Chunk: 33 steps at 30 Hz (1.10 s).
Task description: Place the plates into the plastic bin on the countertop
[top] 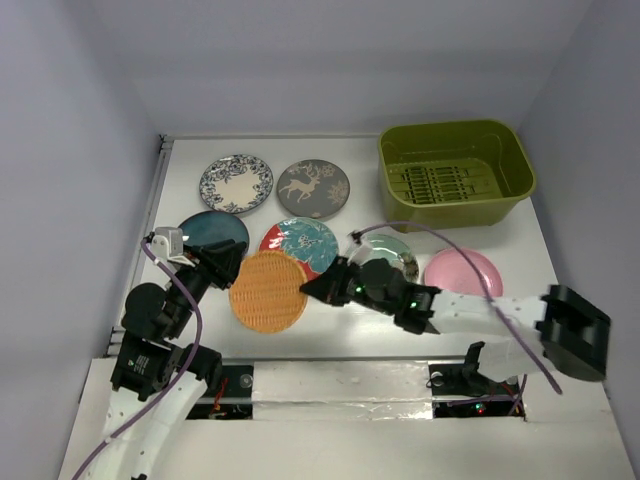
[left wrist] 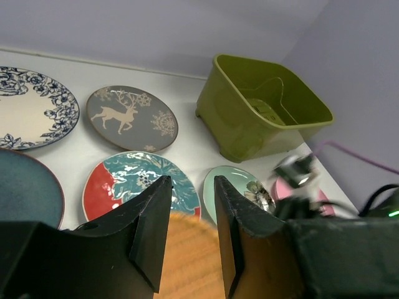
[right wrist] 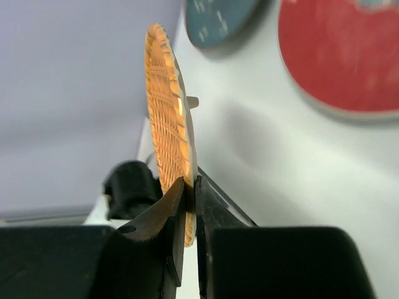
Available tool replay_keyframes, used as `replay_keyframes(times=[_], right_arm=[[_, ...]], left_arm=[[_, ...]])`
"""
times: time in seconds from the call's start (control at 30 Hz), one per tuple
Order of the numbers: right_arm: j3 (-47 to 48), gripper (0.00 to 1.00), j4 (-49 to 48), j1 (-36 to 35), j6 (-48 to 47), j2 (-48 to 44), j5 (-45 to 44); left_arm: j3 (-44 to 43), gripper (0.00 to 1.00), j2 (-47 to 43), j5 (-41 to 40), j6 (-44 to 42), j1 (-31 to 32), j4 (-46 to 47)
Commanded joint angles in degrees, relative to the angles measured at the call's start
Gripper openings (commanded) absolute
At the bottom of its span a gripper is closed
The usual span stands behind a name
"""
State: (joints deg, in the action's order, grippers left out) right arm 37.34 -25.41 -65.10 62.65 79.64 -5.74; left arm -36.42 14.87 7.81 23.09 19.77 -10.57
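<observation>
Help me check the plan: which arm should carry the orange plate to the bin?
Right: the right gripper is shut on the orange plate, and the bin sits on that side; the left gripper is open.

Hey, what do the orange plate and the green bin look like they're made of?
The orange plate looks like woven fibre, maybe rattan or a moulded imitation: matte, ribbed basket-weave, scalloped edge. The green bin looks like moulded plastic: smooth, slight sheen, rounded corners, slotted floor.
</observation>
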Motion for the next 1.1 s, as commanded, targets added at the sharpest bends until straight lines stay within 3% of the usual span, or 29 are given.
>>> replay_keyframes(times=[0.0,0.17,0.33,0.57,0.7,0.83,1.07], right_arm=[[2.56,0.0,7.1,4.78,-6.66,-9.48,-8.06],[4.92,0.0,14.93,18.93,-14.2,-25.54,-9.37],[13.53,0.0,26.01,36.66,-21.77,-31.12,-10.7],[21.54,0.0,31.12,56.72,-26.43,-23.05,-2.9],[26.98,0.0,35.15,62.62,-28.37,-14.88,-0.77],[30.94,0.0,36.13,67.11,-29.6,-8.28,2.74],[39.73,0.0,40.44,68.53,-33.38,4.81,5.21]], left_arm=[[-0.14,0.31,-0.46,-0.96,0.46,-0.26,1.96],[-0.05,0.31,-0.81,-1.05,0.55,-0.26,1.87],[-0.05,0.32,-1.34,-1.84,0.81,0.26,1.43],[-0.05,0.32,-3.27,-2.63,0.99,2.2,1.16],[-0.14,0.32,-4.06,-3.24,1.17,2.73,0.9],[-0.14,0.32,-4.68,-3.86,1.17,3.26,0.64],[-0.49,0.33,-4.42,-6.67,1.78,4.31,-0.68]])
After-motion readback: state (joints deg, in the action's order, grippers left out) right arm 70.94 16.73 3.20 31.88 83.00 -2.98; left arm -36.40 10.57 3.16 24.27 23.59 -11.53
